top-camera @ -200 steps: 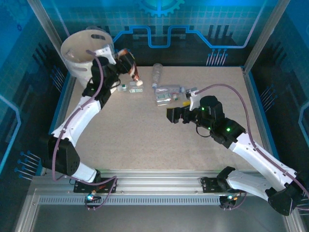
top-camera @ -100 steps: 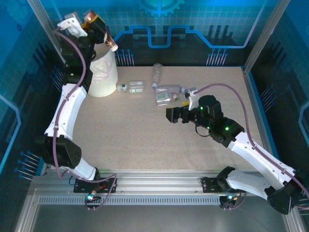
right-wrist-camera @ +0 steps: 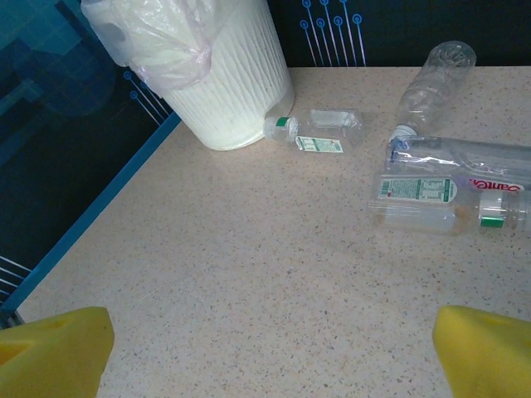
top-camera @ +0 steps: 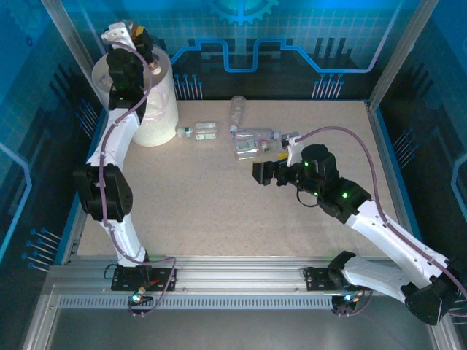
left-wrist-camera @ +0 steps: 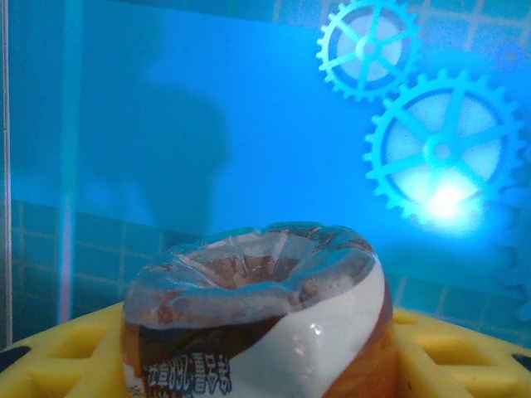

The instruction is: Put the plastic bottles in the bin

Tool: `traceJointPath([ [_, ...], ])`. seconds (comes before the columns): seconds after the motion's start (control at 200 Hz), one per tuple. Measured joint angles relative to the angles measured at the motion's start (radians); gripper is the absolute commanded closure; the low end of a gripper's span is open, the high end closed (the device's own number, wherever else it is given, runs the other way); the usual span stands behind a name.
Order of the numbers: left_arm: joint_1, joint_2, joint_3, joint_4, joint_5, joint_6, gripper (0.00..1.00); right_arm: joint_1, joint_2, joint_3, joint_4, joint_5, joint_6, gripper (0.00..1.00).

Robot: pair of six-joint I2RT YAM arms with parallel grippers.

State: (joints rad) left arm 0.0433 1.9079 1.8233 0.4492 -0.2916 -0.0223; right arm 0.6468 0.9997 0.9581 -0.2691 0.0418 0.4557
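The left tool (top-camera: 136, 35) is closed narrowly on a crushed bottle (left-wrist-camera: 253, 307) with a brown and white label, held high over the mouth of the bin (top-camera: 157, 109). In the left wrist view the bottle's dented end points out past the yellow pads (left-wrist-camera: 75, 352) toward the blue back wall, and its long axis seems to run roughly along the fingers. The left arm reaches back from its base on the front rail to over the bin, with the wrist bent over at the top. The bin stands upright at the far left corner of the counter (top-camera: 219, 211), and a translucent liner (right-wrist-camera: 158, 33) is bunched over its rim. The right arm is bent at the elbow, its forearm low and reaching toward the bin. The right tool (right-wrist-camera: 270, 356) hangs with its jaws wide and nothing between them, over bare counter well apart from the bin. One bottle lies just beside the bin's foot: a green-capped bottle (right-wrist-camera: 319, 123), cap toward the bin and long axis pointing away from it, with a green and white label. Farther from the bin is a clump. An unlabelled bottle (right-wrist-camera: 436, 83) there points its base toward the back wall. At least three more lie side by side, long axes in line with the bin: a blue-capped bottle (right-wrist-camera: 465, 156), a green-labelled bottle (right-wrist-camera: 415, 189) and a nearest bottle (right-wrist-camera: 440, 220). They overlap, so the exact count is unclear.
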Motion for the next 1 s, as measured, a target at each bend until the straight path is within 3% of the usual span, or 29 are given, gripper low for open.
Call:
traceJointPath([
  [0.135, 0.018, 0.076, 0.049, 0.019, -0.031, 0.045, 0.54, 0.000, 0.007, -0.001, -0.002, 0.014, 0.000, 0.00],
  [0.27, 0.040, 0.131, 0.086, 0.011, -0.097, 0.052, 0.36, 0.000, 0.031, -0.001, -0.003, 0.023, -0.004, 0.00],
  [0.44, 0.048, 0.154, 0.117, -0.064, -0.196, 0.015, 0.26, 0.000, 0.061, -0.001, -0.003, 0.026, -0.008, 0.00],
  [0.73, 0.034, 0.153, 0.253, -0.251, -0.291, -0.065, 0.16, 0.000, 0.072, -0.001, -0.003, 0.026, -0.008, 0.00],
  [1.0, 0.014, 0.146, 0.262, -0.389, -0.326, -0.133, 0.09, 0.000, 0.047, -0.002, -0.010, 0.028, -0.011, 0.00],
])
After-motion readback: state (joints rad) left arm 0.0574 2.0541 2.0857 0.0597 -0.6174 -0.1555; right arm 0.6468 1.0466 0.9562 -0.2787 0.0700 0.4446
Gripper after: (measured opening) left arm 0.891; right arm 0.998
